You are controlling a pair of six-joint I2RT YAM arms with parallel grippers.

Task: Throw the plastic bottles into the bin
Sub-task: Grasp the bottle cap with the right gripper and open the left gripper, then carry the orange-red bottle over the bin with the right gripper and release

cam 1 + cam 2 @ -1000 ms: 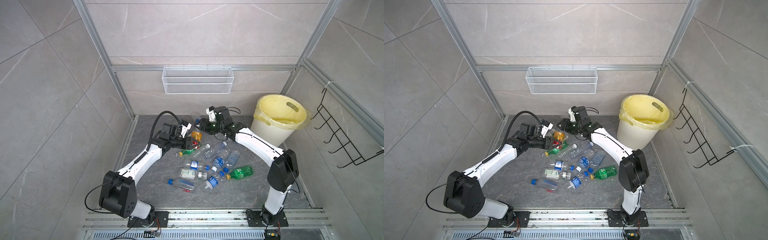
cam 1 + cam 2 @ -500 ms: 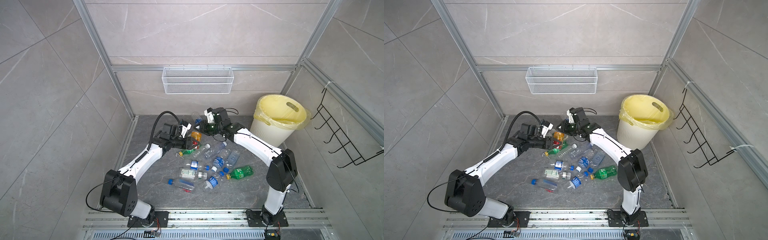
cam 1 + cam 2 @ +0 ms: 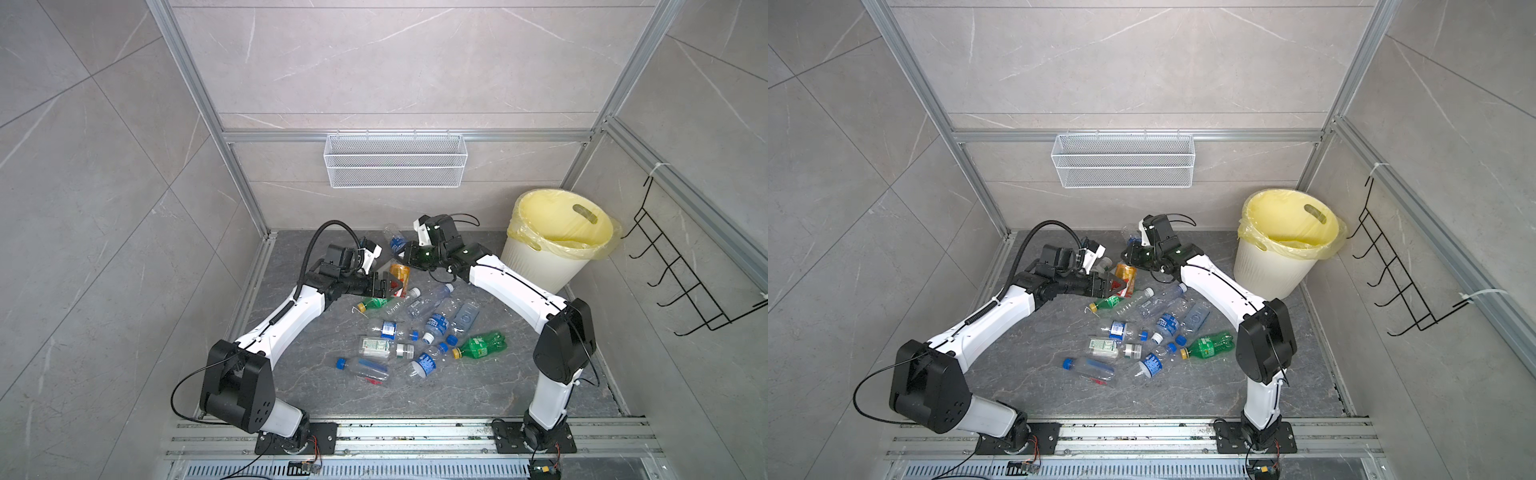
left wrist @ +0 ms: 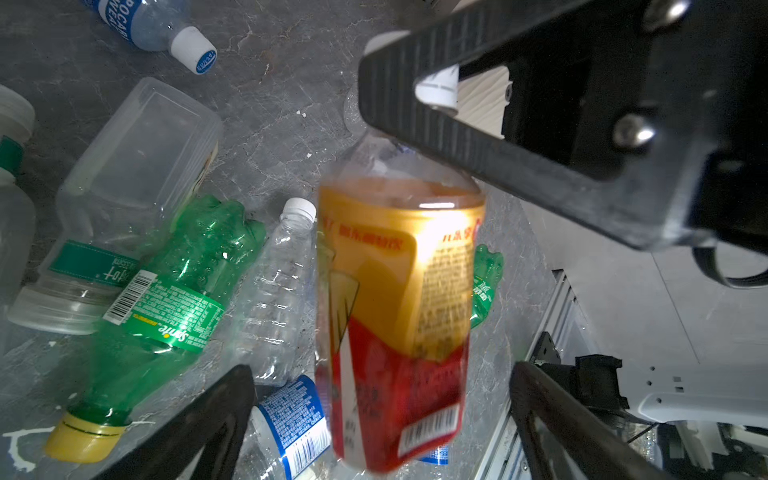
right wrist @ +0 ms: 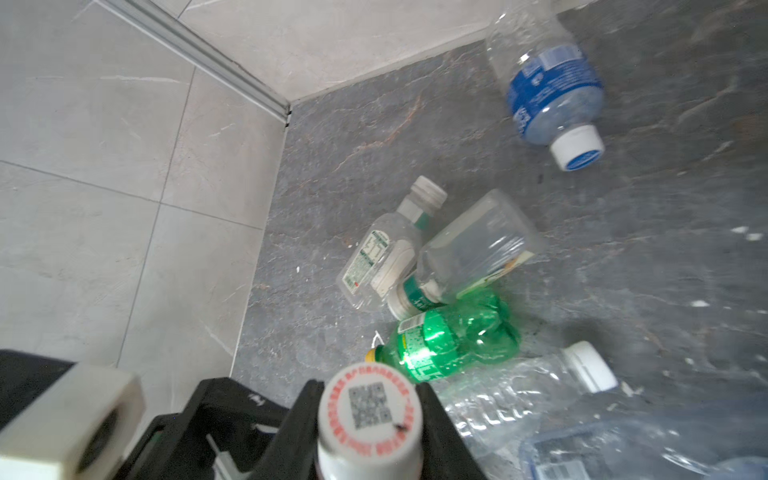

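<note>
Orange-tinted plastic catches the eye first: the orange bottle (image 3: 400, 272), with its gold and red label, hangs between the two arms at the back of the dark stone floor (image 3: 478, 399). The right gripper (image 3: 409, 257) reaches across the middle and is clamped tight at the bottle's top. The white cap (image 5: 370, 409) shows its printed code to the right wrist camera, with a black finger (image 5: 436, 424) pressed in on either side. The left gripper (image 3: 388, 286) is spread as wide as it goes. Its fingers (image 4: 208, 424) stand off either side of the bottle's lower body with a clear gap, so it holds nothing. The bottle looks raised above the litter, though I cannot tell for sure that its base is off the ground.

Over in the far right corner stands the bin (image 3: 536, 266), cream and ribbed, lined with a pale yellow bag (image 3: 557, 220) and well apart from the held bottle. The other plastic bottles (image 3: 436, 324) lie scattered between the arms, mostly clear with blue labels. A green bottle (image 3: 482, 344) rests near the right arm's elbow, and a smaller green one (image 3: 374, 302) with a yellow cap lies just beside the left gripper. A lone clear bottle (image 3: 397, 242) sits near the back wall. A white wire basket (image 3: 395, 166) hangs on that wall and a black hook rack (image 3: 681, 270) on the right one.
</note>
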